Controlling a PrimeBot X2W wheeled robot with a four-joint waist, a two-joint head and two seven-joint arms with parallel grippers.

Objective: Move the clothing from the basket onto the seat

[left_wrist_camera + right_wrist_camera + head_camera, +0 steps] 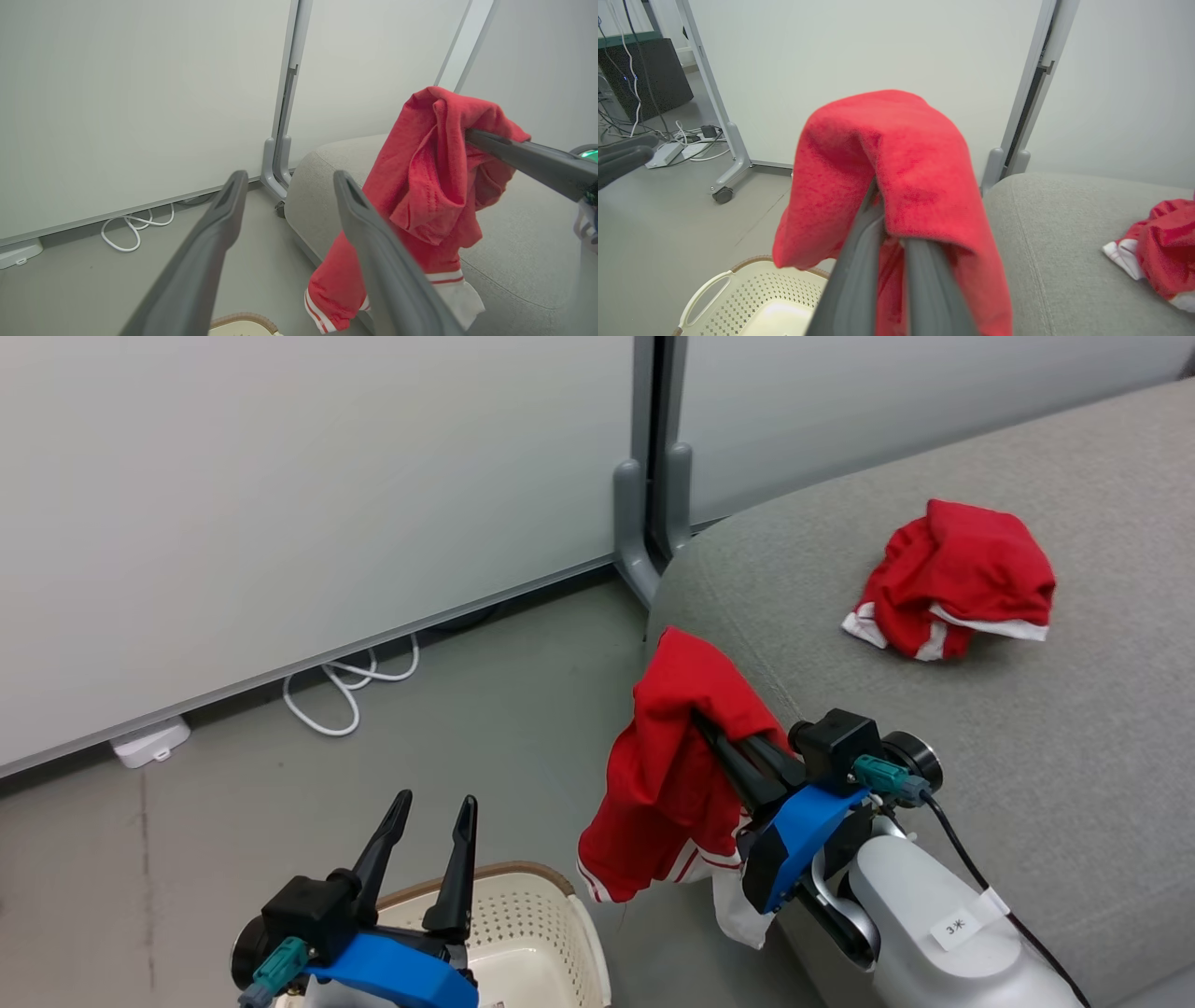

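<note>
While the right gripper (702, 723) is raised at the sofa's near-left corner, its two dark fingers are pressed together on a fold of a red garment (667, 775), and the fingertips are buried in the cloth. This garment drapes over the fingers and hangs down on the left side of them. Its hem, with white trim and thin white stripes, dangles lowest, above the floor (485, 728), just to the right of the laundry basket (551, 877). Whether the hanging cloth touches the sofa's side cannot be told.

A second red garment (962, 579) with white trim lies crumpled on the light grey sofa (1027, 756), further back and to the right, well apart from the held one.

At the near left, the left gripper (436, 798) hovers above the basket with its fingers spread wide and nothing between them. The basket is cream-white, with rows of small holes and a brown woven-look rim, and it stands on the floor to the left of the sofa. The part of its inside that the right wrist view shows is bare plastic.

Beyond, a pale partition panel (280, 504) runs along the far side of the floor. A looped white cable (345, 686) and a small white box (149, 742) lie at its foot.
</note>
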